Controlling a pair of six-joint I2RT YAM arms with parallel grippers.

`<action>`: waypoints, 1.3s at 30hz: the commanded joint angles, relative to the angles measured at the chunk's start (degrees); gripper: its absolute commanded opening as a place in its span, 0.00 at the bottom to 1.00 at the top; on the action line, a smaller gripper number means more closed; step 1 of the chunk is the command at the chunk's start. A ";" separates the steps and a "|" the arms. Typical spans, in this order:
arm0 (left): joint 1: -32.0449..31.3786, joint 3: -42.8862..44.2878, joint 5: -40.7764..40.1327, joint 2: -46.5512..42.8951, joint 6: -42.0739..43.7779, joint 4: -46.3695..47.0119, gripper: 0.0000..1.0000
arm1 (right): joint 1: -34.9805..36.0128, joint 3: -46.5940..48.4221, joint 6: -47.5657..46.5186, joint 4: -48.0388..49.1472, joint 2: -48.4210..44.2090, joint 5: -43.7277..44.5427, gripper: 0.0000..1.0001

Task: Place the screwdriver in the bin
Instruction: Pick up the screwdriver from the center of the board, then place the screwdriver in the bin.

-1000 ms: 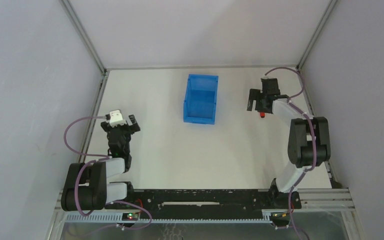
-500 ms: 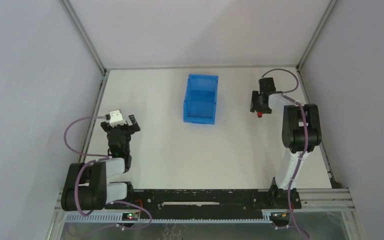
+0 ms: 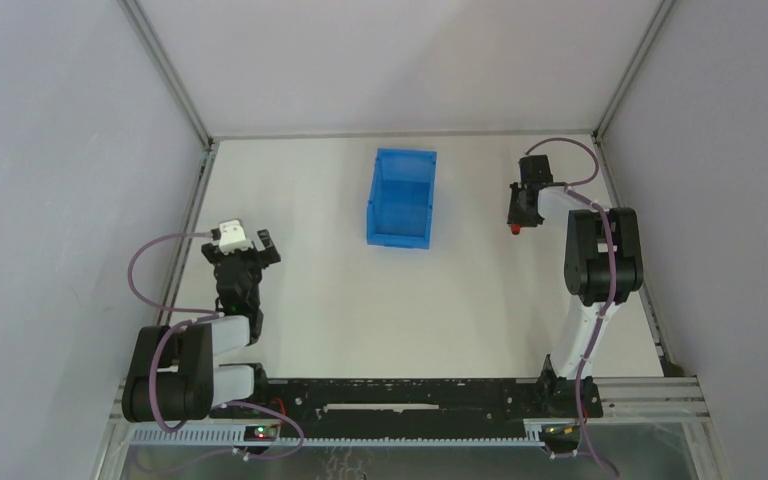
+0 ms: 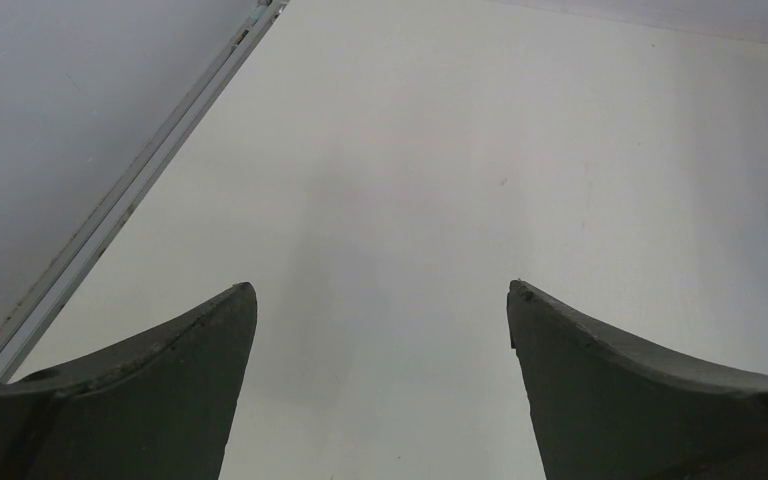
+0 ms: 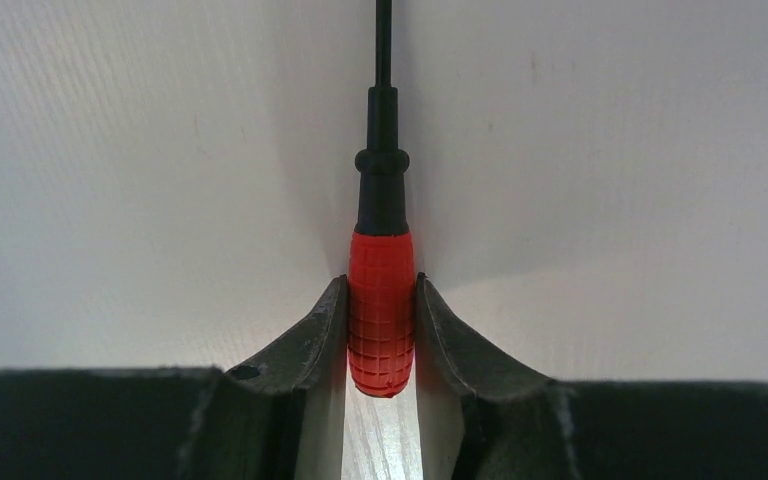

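One screwdriver is clamped by its red handle in the right pincer, well right of the blue bin on the white counter. Its shaft tip runs out of the wrist view. The left pincer gapes, far from both.

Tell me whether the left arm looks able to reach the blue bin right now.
Probably yes. The left gripper is open and empty, and only bare table lies between it and the bin. The right gripper, shut on the screwdriver, sits on the bin's other side.
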 commanded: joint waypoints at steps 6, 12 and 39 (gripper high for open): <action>0.31 2.29 -0.77 -0.09 1.14 1.99 1.00 | -0.51 1.62 0.75 -2.89 -4.49 0.01 0.07; 0.30 2.28 -0.71 -0.13 1.14 1.94 1.00 | 0.51 0.96 0.70 -5.42 -11.42 0.95 0.07; 0.26 2.28 -0.69 -0.16 1.14 1.99 1.00 | 3.35 12.21 0.78 -21.75 -46.58 1.74 0.02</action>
